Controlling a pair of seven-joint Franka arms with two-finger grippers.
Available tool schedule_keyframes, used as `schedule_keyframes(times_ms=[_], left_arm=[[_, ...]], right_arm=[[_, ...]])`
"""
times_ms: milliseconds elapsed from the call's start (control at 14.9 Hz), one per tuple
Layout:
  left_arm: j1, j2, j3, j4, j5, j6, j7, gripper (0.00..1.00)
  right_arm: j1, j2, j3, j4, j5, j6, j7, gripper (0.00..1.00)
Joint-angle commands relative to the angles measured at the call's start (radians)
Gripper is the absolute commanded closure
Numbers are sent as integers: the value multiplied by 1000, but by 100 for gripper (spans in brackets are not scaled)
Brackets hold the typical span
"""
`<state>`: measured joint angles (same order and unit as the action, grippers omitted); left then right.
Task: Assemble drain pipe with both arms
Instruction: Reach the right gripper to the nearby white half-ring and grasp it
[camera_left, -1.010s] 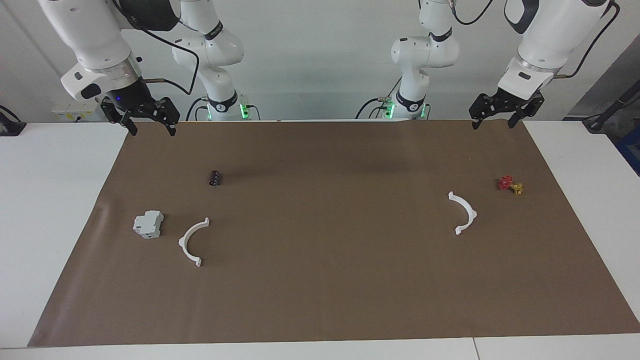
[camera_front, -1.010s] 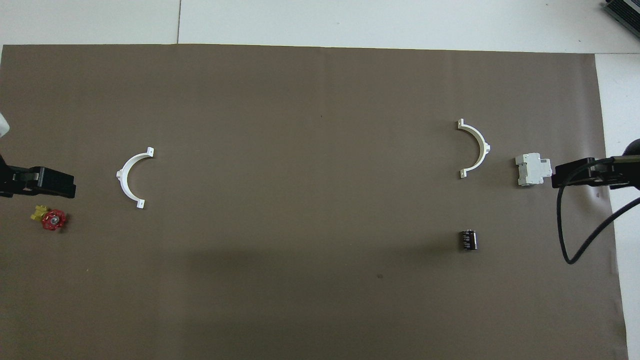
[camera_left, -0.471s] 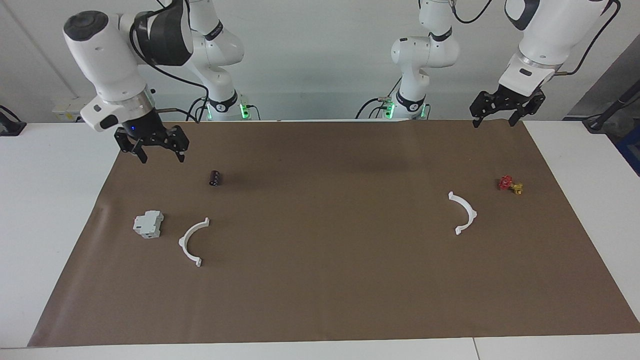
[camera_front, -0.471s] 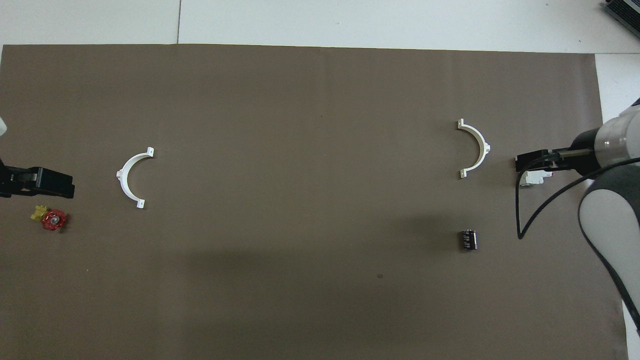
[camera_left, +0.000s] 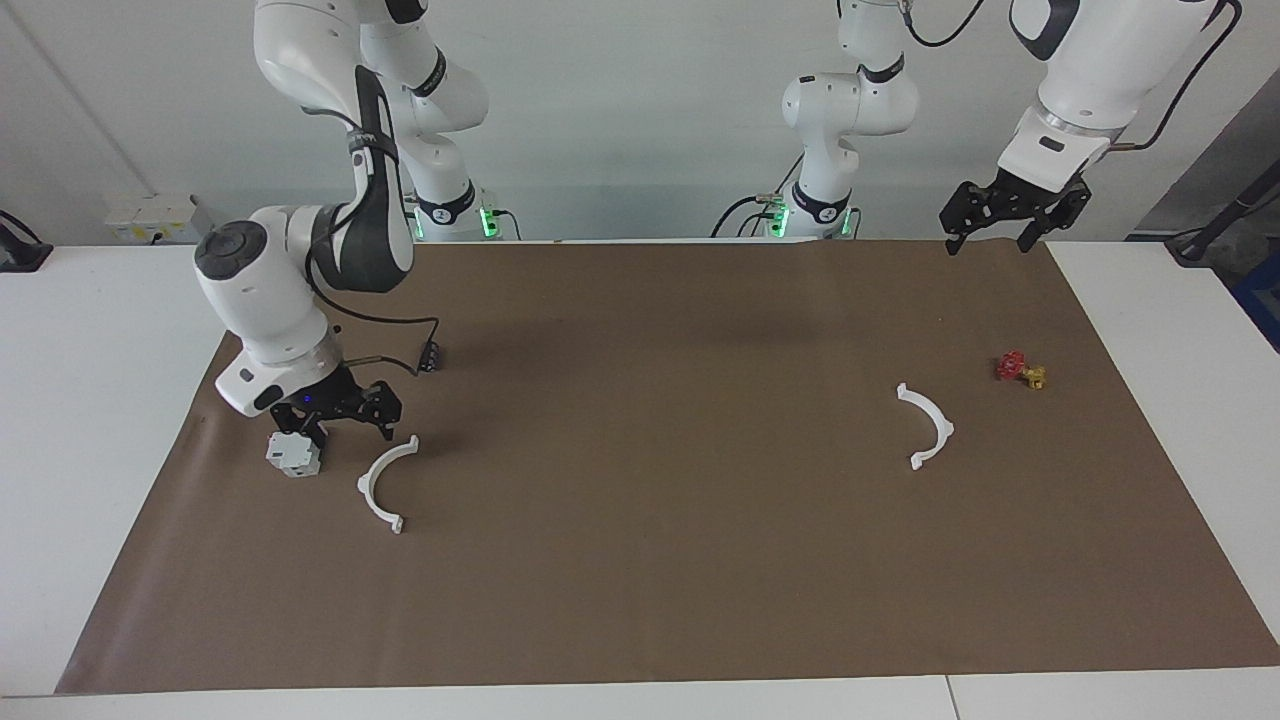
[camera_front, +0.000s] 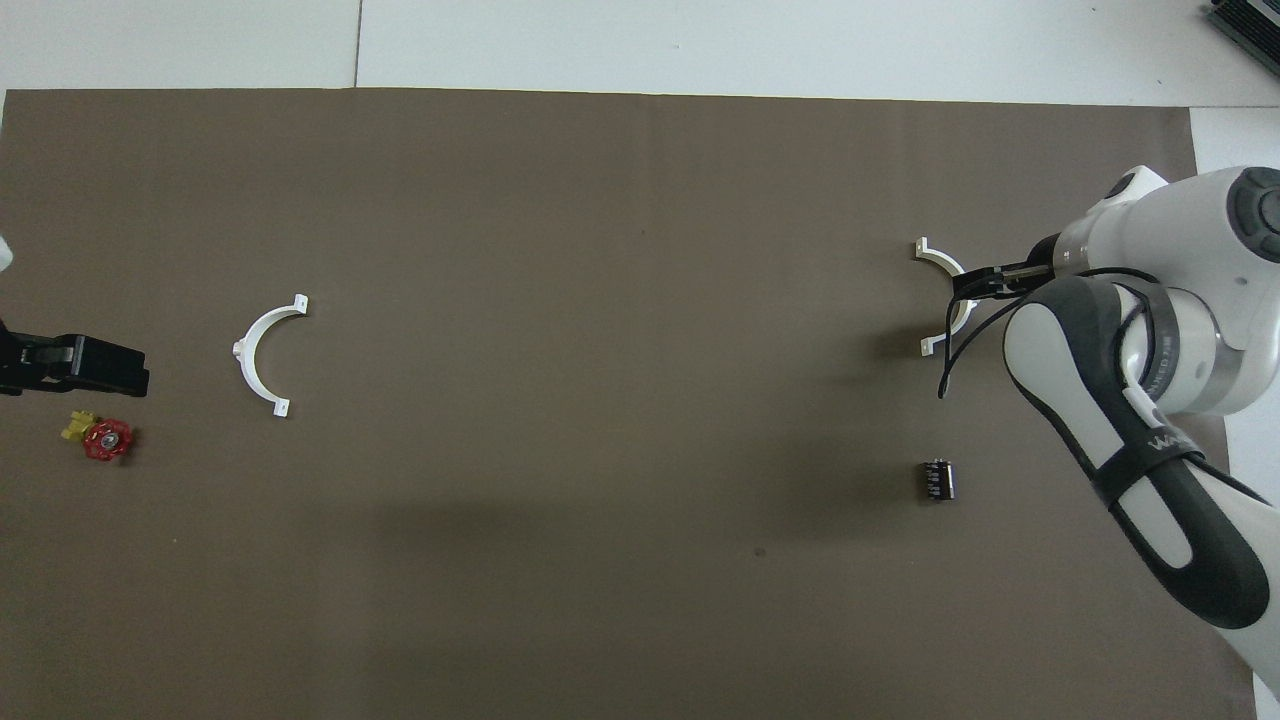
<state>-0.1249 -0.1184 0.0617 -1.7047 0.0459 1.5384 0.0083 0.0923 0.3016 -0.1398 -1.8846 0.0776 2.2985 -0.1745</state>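
At the nine o'clock side of the facing view, the right gripper (camera_left: 345, 428) hangs released and empty between the grey boxy block (camera_left: 293, 455) and one white half-ring (camera_left: 383, 487), while the other half-ring (camera_left: 930, 428) lies toward three o'clock, a red-and-yellow valve (camera_left: 1020, 369) at its one o'clock, and the left gripper (camera_left: 986, 245) waits spread open over the brown mat's (camera_left: 650, 560) one-o'clock corner.

Illumination is even, diffuse and bright, apparently from above. Shadows on the brown mat (camera_left: 640, 560) are soft: a broad faint patch at 6 o'clock in the overhead view and a small one beside the right arm (camera_front: 1130, 350) at 3 o'clock. Mild glare marks the glossy arm shells. Both views are sharp, with no visible edge distortion or motion blur.
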Motion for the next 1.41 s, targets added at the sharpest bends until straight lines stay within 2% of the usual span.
schedule_keyframes(times_ms=[0,202,471,606,808,875,942,1346], left_arm=[[-2,-15,4,-10,-12,8,9,0],[-4,-15,4,-9,-12,8,7,0],[-5,-15,1,-10,-12,8,5,0],[-5,-15,1,-10,-12,8,7,0],[-5,-15,1,-10,-12,8,9,0],[-5,-15,4,-10,-12,8,9,0],[-5,-15,1,-10,-12,8,7,0],[-7,-15,1,-10,-12,8,5,0]], right_arm=[[-39,68,9,16,27,55,-62,3],[-49,120,8,15,79,104,-124,7],[-48,122,9,12,83,99,-128,17],[-48,122,9,6,83,99,-129,28],[-51,123,9,4,126,98,-131,54],[-49,126,9,4,136,98,-131,67],[-51,128,9,5,137,94,-132,100],[-36,120,8,48,133,62,-151,100]])
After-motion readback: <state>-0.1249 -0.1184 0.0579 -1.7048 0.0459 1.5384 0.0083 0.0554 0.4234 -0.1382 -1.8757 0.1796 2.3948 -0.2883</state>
